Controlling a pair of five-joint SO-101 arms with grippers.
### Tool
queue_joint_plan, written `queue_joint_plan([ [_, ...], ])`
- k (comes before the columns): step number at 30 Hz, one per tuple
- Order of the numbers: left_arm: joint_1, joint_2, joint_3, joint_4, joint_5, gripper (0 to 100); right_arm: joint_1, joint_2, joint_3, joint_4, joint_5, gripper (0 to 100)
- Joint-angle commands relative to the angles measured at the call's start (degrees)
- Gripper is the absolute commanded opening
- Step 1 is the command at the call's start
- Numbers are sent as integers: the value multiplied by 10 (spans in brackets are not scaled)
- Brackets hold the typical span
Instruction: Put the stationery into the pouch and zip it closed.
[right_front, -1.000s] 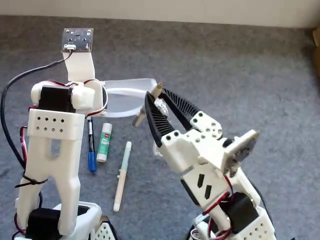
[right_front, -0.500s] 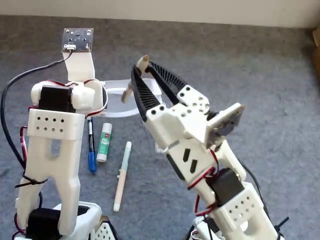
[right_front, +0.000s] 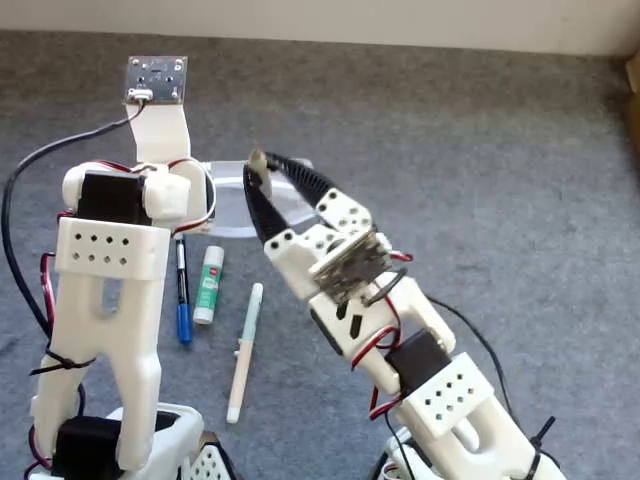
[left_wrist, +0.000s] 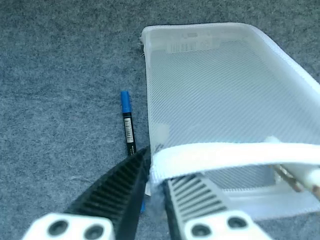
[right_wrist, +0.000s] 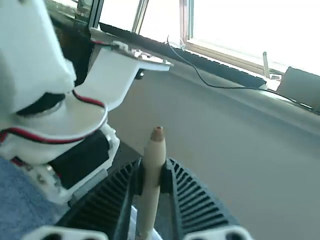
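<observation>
The pouch (left_wrist: 215, 90) lies on the grey desk (right_front: 500, 150), about the middle and a little toward the left edge. It is thin white mesh, so I judge it very light and limp. The walls would fold if one takes them, and the whole pouch would slide on the desk when pushed. The best place to hold seems to be the thicker white band at the mouth, beside the zip.

The left jaws are closed on exactly this band, at one corner of the mouth, and they lift it a little so that the mouth is open.

The right jaws are closed on the beige pen (right_wrist: 153, 150). They pinch it across the barrel, with the brown tip standing out beyond the jaws. They hang over the pouch, just above its mouth. The pen is stiff, slim and smooth, so I think it can turn or slip between the jaws if the grip is not firm.

Three more things lie side by side toward the near edge, not yet in the pouch: a marker (right_front: 183, 305), a glue stick (right_front: 209, 285) and a pale pen (right_front: 243, 350). All are round and light and probably roll easily, so each wants a grip across its middle.
</observation>
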Motion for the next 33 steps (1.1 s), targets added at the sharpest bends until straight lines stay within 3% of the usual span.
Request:
queue_joint_plan([
  [1,6,4,-2,-4,-7,7,-22,-1,-1,44,45,5],
  [5,-13,4,-1,-4,-7,7,-36,-2,-7,182,46,5],
  [19,-22,4,0,-4,-7,7,-36,2,-24,240,40,6],
  [22,-22,4,0,-4,-7,7,-35,3,-26,240,-22,17],
  [28,-22,4,1,-4,-7,7,-2,3,-27,266,-109,182],
  [33,-22,4,1,-4,-8,7,1,-4,-51,341,-151,184],
])
